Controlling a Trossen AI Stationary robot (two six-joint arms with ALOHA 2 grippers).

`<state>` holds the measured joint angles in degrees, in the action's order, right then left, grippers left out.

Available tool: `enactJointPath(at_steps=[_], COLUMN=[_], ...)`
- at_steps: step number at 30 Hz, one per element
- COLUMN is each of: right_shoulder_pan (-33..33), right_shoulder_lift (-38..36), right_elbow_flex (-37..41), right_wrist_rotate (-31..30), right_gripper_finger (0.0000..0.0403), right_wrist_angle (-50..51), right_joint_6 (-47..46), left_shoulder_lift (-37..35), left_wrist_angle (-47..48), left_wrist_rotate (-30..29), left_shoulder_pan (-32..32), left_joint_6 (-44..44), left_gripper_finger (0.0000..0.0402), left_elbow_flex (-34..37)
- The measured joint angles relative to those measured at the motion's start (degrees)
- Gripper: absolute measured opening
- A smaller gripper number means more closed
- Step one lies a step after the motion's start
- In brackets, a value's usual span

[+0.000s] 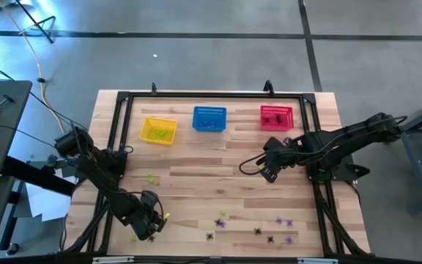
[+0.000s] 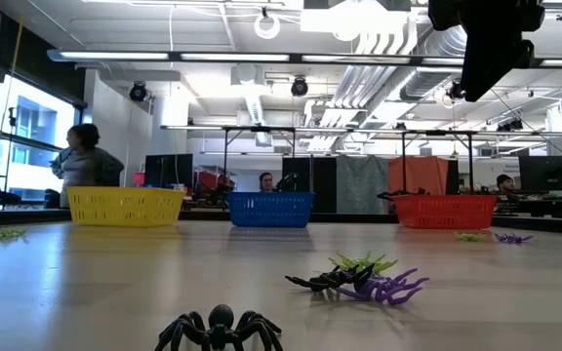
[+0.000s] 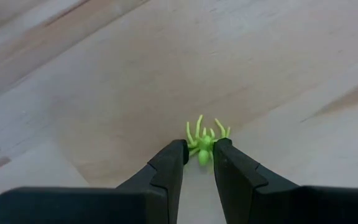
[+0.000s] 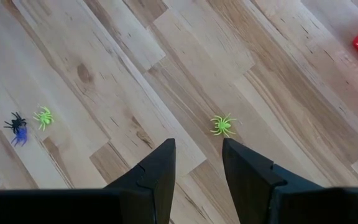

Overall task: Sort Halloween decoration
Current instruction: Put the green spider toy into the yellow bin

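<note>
The decorations are tiny plastic spiders, purple, black and yellow-green, most of them scattered along the table's near edge (image 1: pixel 257 231). My left gripper (image 3: pixel 201 163) is low at the near left, part open around a yellow-green spider (image 3: pixel 202 149). My right gripper (image 4: pixel 197 155) hangs open above the table's right middle (image 1: pixel 269 170), touching nothing. Another yellow-green spider (image 4: pixel 222 125) lies on the wood just beyond its fingers. In the low view a black spider (image 2: pixel 220 330) and a mixed clump of spiders (image 2: pixel 359 278) lie near the camera. My left gripper has the yellow-green spider's body (image 3: pixel 202 157) between the free ends of its two fingers, not yet pinched. It points almost straight down. The spider's legs (image 3: pixel 197 127) stick out past the fingertips. Whether the spider is off the wood, I cannot tell.
Three mesh baskets stand in a row along the far side: yellow (image 1: pixel 158 130), blue (image 1: pixel 209 119) and red (image 1: pixel 276 116), each with spiders in it. A black frame (image 1: pixel 211 95) borders the table. The middle of the table is bare wood. People show in the room behind.
</note>
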<state>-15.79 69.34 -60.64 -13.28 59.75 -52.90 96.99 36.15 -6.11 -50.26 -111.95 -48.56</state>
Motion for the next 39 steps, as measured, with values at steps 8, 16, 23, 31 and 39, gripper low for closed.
enactJointPath(at_steps=[8, 16, 23, 31, 39], right_shoulder_pan=[0.0, 0.0, 0.0, 0.0, 0.0], right_shoulder_lift=[0.0, 0.0, 0.0, 0.0, 0.0], right_elbow_flex=[0.0, 0.0, 0.0, 0.0, 0.0], right_wrist_rotate=[0.0, 0.0, 0.0, 0.0, 0.0], right_gripper_finger=[0.0130, 0.0130, 0.0130, 0.0130, 0.0130], right_wrist_angle=[0.0, 0.0, -0.1, -0.1, -0.1], right_joint_6=[0.0, 0.0, 0.0, 0.0, 0.0], left_shoulder_lift=[0.0, 0.0, 0.0, -0.1, -0.2], left_wrist_angle=[0.9, 3.7, 4.2, 4.6, 8.3], left_wrist_rotate=[0.2, 0.6, 2.0, 2.5, -0.3], left_shoulder_pan=[0.0, 0.7, 2.3, 2.7, 2.6], left_joint_6=[0.1, 2.1, 5.6, 7.6, 9.3], left_gripper_finger=[0.0096, 0.0104, 0.0071, 0.0009, 0.0003], left_elbow_flex=[0.0, 0.0, 0.0, 0.0, -4.1])
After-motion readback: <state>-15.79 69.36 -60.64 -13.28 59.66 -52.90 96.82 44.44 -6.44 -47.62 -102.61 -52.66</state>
